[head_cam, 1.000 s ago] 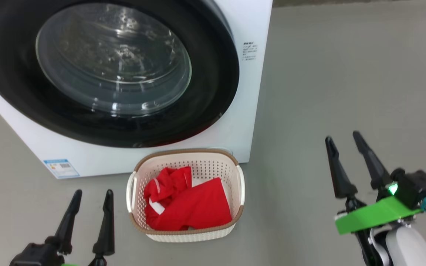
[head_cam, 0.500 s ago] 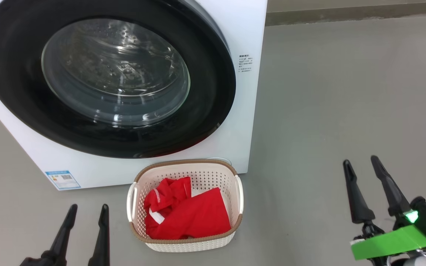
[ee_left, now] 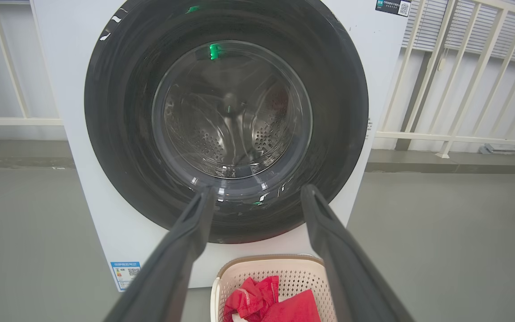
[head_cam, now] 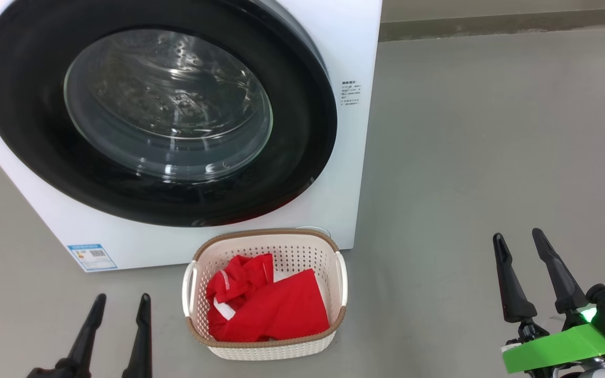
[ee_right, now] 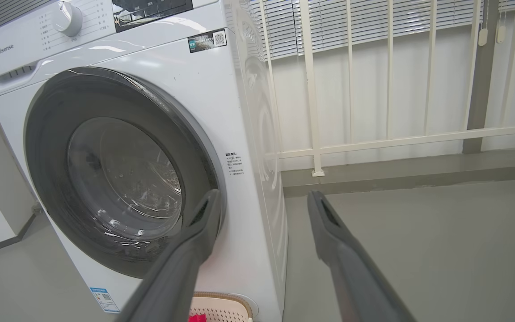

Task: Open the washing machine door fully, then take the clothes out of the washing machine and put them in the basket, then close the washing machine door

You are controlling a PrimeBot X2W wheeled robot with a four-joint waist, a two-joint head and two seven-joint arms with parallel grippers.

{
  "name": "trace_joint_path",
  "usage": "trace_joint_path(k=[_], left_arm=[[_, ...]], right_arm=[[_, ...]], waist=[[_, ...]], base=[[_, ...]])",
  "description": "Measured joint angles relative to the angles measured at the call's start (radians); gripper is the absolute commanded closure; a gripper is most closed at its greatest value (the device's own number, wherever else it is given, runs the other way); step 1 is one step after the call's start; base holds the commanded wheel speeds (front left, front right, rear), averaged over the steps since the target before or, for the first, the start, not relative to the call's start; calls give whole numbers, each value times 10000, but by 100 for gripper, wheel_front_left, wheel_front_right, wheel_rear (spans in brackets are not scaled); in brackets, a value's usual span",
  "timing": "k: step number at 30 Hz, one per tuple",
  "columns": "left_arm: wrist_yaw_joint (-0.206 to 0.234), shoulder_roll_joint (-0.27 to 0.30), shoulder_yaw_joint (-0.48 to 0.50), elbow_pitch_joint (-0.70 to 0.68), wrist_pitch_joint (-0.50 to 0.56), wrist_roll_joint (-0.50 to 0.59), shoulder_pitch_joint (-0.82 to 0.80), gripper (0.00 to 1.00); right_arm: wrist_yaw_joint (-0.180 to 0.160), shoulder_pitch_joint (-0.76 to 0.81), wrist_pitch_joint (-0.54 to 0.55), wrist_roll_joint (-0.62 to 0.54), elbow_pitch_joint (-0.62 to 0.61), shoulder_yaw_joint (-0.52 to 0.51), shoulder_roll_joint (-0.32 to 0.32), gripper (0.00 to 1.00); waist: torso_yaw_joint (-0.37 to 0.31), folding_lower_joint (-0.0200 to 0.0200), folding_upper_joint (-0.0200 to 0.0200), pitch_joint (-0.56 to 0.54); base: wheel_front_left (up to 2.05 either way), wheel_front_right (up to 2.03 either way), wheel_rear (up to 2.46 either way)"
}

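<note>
Door point(head_cam: 158, 113) closed, flat against the washer point(head_cam: 359, 47) front; perforated drum point(ee_left: 233, 134) visible through the glass in the left wrist view; basket point(head_cam: 292, 251) sits on the grey floor point(head_cam: 491, 131) just in front of the washer's lower right corner, below the door rim; red clothes point(head_cam: 271, 304) lie inside the basket, bunched toward its near left side; left gripper point(head_cam: 124, 297) low, left of the basket, fingers apart, holding nothing; right gripper point(head_cam: 518, 234) well right of the basket over the floor, fingers apart too, nothing between them; both clear of washer and basket.
</note>
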Motion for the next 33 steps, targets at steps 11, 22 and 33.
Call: trace_joint_path(k=[11, 22, 33], left_arm=[[15, -360, -199, 980, 111, -46, 61, 100], [15, -370, -190, 1070, 424, -1200, 148, 100], [15, -370, -171, 1156, 696, -2416, 129, 100]], right_arm=[[0, 485, 21, 4, 1058, 71, 314, 100], [0, 533, 328, 1066, 1129, 38, 320, 100], [0, 473, 635, 2157, 1195, -17, 320, 100]], waist=[[13, 0, 0, -18], [9, 2, 0, -8], [6, 2, 0, 9]], base=[[0, 0, 0], [0, 0, 0], [0, 0, 0]])
